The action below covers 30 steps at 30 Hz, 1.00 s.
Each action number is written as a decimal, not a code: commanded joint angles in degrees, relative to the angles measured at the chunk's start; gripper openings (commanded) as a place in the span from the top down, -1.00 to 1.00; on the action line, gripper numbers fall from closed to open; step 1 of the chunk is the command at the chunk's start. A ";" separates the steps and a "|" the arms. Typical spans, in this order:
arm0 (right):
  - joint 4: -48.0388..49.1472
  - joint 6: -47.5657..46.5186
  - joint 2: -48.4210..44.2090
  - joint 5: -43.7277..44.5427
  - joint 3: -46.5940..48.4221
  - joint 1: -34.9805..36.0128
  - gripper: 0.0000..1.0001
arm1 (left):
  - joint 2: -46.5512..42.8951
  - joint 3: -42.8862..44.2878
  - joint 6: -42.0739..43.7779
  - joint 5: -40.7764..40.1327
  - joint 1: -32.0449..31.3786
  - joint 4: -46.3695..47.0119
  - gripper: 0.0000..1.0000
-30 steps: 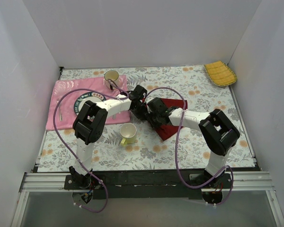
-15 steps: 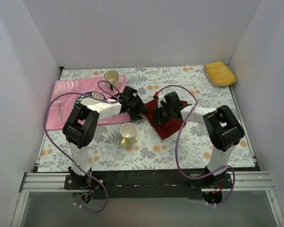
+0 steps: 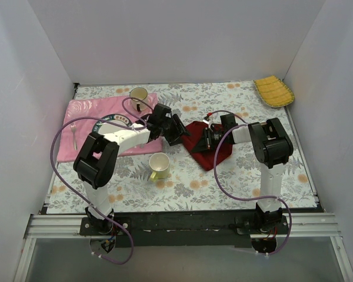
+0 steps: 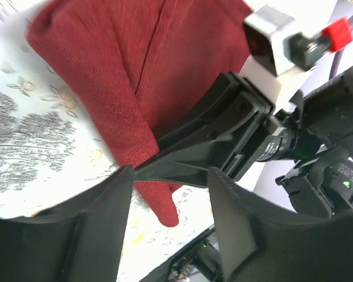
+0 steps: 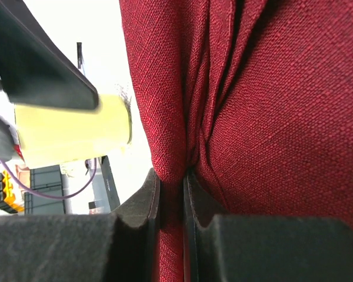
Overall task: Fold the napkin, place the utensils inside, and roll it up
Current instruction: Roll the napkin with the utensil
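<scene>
Pinches napkin (image 3: 219,154) fold w/ R gripper (image 5: 170,179), fingers clenched on cloth. Holds L gripper (image 4: 172,173) spread wide, empty, just beside napkin's left edge.

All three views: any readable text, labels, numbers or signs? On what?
No text is legible in any view.
Plate rim: pale marks on the dark band, possibly lettering, too small to read.
Camera lens, left wrist view: faint marks on the ring, too blurred to read.
Napkin and yellow cup: no print visible.
</scene>
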 commanded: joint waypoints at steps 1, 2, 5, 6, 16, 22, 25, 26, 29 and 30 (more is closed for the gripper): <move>-5.71 -2.83 3.33 6.13 -0.73 -0.78 0.97 | 2.02 -0.71 -0.73 3.15 -1.15 4.15 0.14; -6.41 -3.45 3.41 6.40 -0.55 -0.86 0.97 | 2.28 -0.63 -0.82 3.93 -1.15 5.04 0.31; -8.08 -4.42 3.59 7.36 -0.02 -0.95 0.97 | 2.90 -0.89 -1.08 4.64 -1.33 8.47 0.53; -8.18 -4.77 3.59 7.80 0.06 -1.04 0.97 | 3.07 -1.06 -1.26 4.73 -1.33 9.09 0.66; -8.88 -5.13 2.89 6.93 0.24 -1.04 0.97 | 9.14 -2.21 -3.63 5.70 -1.33 13.93 1.00; -13.36 -6.79 -0.18 9.56 1.20 -0.95 0.97 | 12.03 -3.61 -2.58 4.21 -1.33 14.37 1.00; -18.27 -9.15 -2.64 11.84 3.30 -0.78 0.88 | 13.70 -3.62 -2.05 3.85 -1.24 14.01 1.00; -20.20 -10.04 -3.61 12.72 4.10 -0.78 0.80 | 14.06 -3.62 -1.96 3.77 -1.15 13.75 1.00; -25.22 -12.15 -5.28 17.29 6.73 -0.78 0.60 | 15.02 -4.14 -1.44 3.15 -1.24 13.84 1.00; -25.93 -12.50 -5.37 17.99 7.35 -0.78 0.55 | 15.20 -4.32 -1.35 3.24 -1.15 13.92 1.00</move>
